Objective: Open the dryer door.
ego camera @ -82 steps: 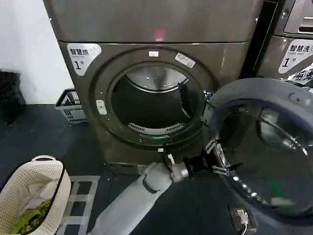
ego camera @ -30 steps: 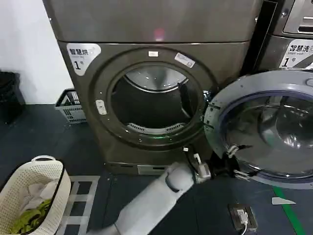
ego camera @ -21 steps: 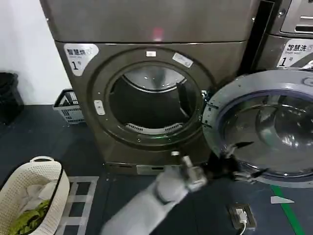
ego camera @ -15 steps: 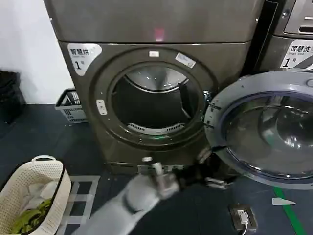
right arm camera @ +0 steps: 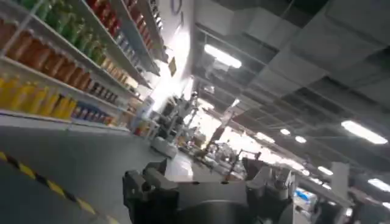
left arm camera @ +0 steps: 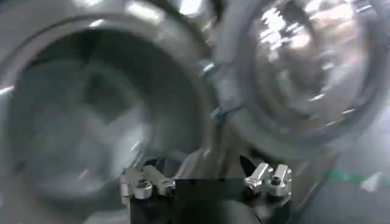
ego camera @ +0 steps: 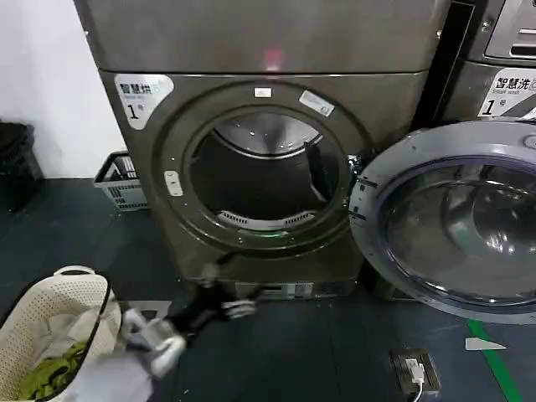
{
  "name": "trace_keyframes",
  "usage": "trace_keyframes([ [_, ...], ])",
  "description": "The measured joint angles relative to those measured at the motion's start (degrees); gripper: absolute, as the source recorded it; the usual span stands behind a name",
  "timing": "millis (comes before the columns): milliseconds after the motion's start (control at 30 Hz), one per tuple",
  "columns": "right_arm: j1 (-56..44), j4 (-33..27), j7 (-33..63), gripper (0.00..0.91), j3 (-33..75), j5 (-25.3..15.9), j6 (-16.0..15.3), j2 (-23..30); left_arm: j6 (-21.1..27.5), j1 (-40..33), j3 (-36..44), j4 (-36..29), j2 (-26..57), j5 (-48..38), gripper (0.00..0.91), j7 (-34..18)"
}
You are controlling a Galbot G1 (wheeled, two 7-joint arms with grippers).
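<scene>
The round, chrome-ringed dryer door [ego camera: 452,226] with dark glass stood swung wide, well to the right of the empty, spread-fingered left gripper [ego camera: 219,303] low before the bronze-grey dryer [ego camera: 260,126].

The left tool [left arm camera: 207,181] sits at the near edge, its two metal-tipped fingers [left arm camera: 145,184] spread apart with nothing between them. Beyond it gapes the round dark drum opening of the bronze-grey machine [left arm camera: 91,115]. Beside that opening stands the large round dryer door with its grey inner face and domed glass [left arm camera: 304,67], swung open. A green floor line [left arm camera: 353,177] lies beneath the door.
</scene>
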Motion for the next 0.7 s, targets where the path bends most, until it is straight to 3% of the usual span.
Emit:
trace_keyframes([
  [133,0.3,-0.3,-1.1,0.907,-1.0,0.8,0.7,-0.4,7.8,5.7,-8.7,-3.9,-1.0,-7.4,0.907,-8.3],
  [367,0.6,-1.4,-2.6,0.907,-2.5,1.6,2.5,-1.1,21.8,5.1,-16.2,-7.1,-1.2,-27.8,0.907,-26.6],
  [700,0.9,-1.2,-3.4,0.907,-4.5,1.8,4.5,-1.5,22.1,3.7,-24.4,-3.5,3.9,-63.8,0.907,-53.5],
])
